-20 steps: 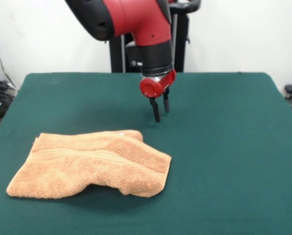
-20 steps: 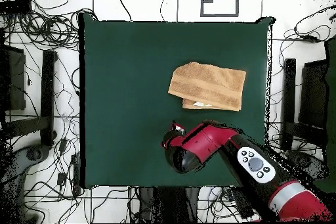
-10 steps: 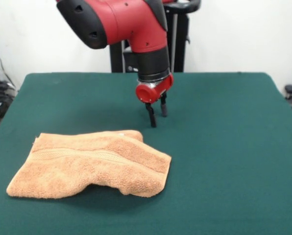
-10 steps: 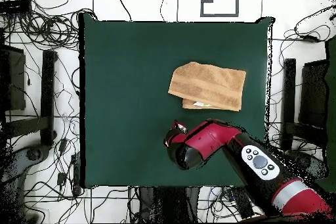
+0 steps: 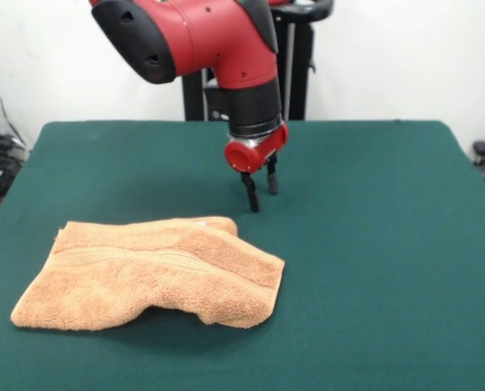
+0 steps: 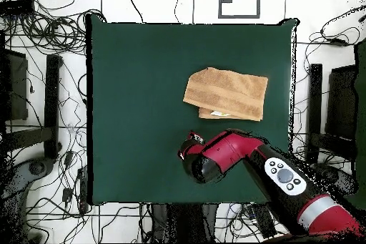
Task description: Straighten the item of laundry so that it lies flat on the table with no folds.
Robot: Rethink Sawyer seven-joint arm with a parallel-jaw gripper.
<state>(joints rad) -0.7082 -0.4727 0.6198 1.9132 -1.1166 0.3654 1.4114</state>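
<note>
The item of laundry (image 5: 153, 273) is an orange-tan terry towel, folded over on itself, lying on the green table (image 5: 373, 244) at the front left. A woven band runs along its upper layer. In the overhead view the towel (image 6: 226, 93) lies right of the table's (image 6: 136, 98) middle. My gripper (image 5: 259, 193) hangs open just above the table, a little behind the towel's far right corner and apart from it. Nothing is between its black fingers (image 5: 251, 198). From overhead, the arm hides most of the gripper (image 6: 190, 142).
The arm's red and black body (image 6: 236, 159) reaches over the table's edge nearest the base in the overhead view. Cables (image 6: 50, 19) and black stands (image 6: 51, 98) surround the table on the floor.
Over the last second the gripper moved slightly left and a bit lower toward the towel's far corner. Since half a second ago it has hardly shifted. The towel has not moved.
</note>
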